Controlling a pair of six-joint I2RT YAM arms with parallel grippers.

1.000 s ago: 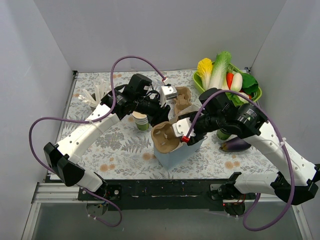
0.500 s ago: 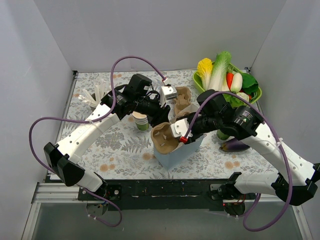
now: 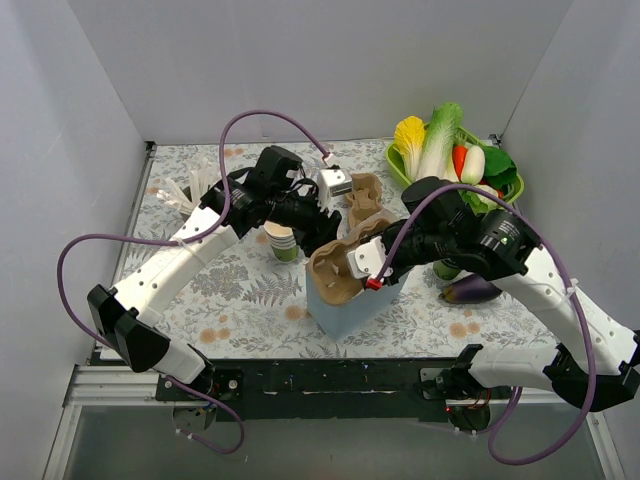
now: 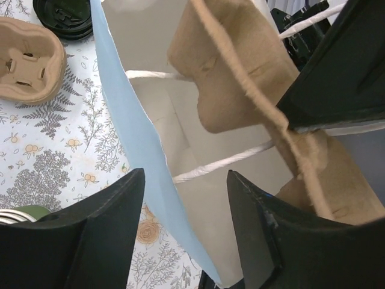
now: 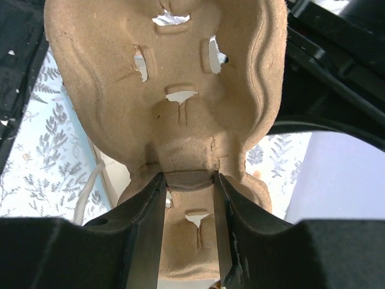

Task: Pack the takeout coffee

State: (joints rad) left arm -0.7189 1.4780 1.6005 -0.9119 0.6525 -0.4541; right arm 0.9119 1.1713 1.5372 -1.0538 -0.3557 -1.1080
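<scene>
No cup with a black lid shows clearly; something green [image 3: 446, 268] peeks from under my right arm, and I cannot tell what it is. A light blue paper bag [image 3: 352, 305] stands open at the table's middle. My right gripper [image 3: 372, 268] is shut on a brown pulp cup carrier [image 3: 338, 268] and holds it tilted over the bag's mouth. In the right wrist view my gripper [image 5: 188, 179] pinches the carrier's [image 5: 180, 90] middle ridge. My left gripper [image 3: 325, 232] is open and straddles the bag's far wall; the left wrist view shows the gripper [image 4: 186, 174] with the blue wall [image 4: 141, 138] between its fingers.
A stack of lidless cups [image 3: 285, 243] stands left of the bag. A second carrier [image 3: 365, 195] lies behind it. A green basket [image 3: 396, 162] of vegetables sits at the back right, with an eggplant [image 3: 470, 290] in front. Black lids [image 4: 63, 18] lie near the carrier.
My right gripper has moved the carrier a little up and to the right, more squarely over the bag's mouth. The left arm has barely moved.
</scene>
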